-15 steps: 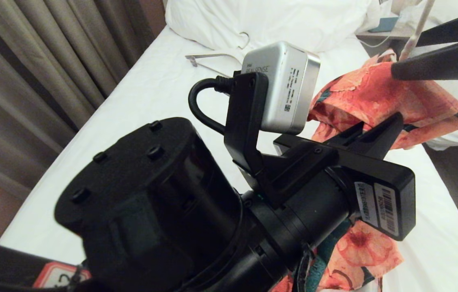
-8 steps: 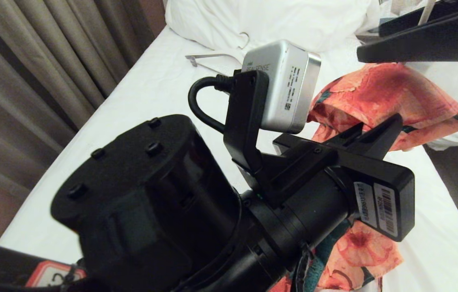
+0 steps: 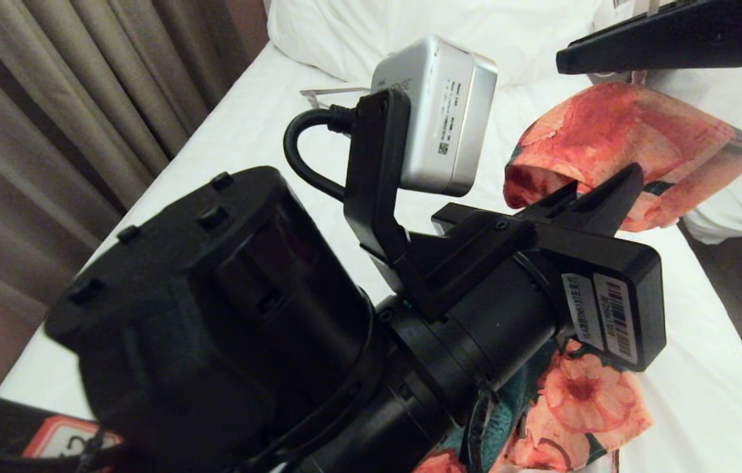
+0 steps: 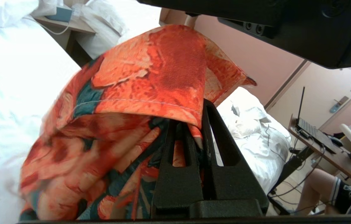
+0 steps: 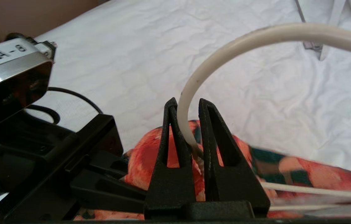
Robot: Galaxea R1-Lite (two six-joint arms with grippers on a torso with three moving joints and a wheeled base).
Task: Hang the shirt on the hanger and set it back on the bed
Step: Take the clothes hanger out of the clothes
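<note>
Since 1 second ago, the right gripper (image 5: 187,107) has closed its fingers on the hanger (image 5: 212,59); the left gripper (image 4: 194,124) stays clamped on the shirt (image 4: 150,77), lifted slightly.

Bare sheet of bed (image 3: 226,157) open left; shirt (image 3: 614,141) and thick hanger (image 3: 334,90) block right, far end.

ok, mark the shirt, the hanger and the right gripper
shirt (image 4: 150,71), left wrist view, raised fold.
hanger (image 5: 200,77), right wrist view, curved hook.
right gripper (image 5: 188,124), right wrist view, between its fingertips.
</note>
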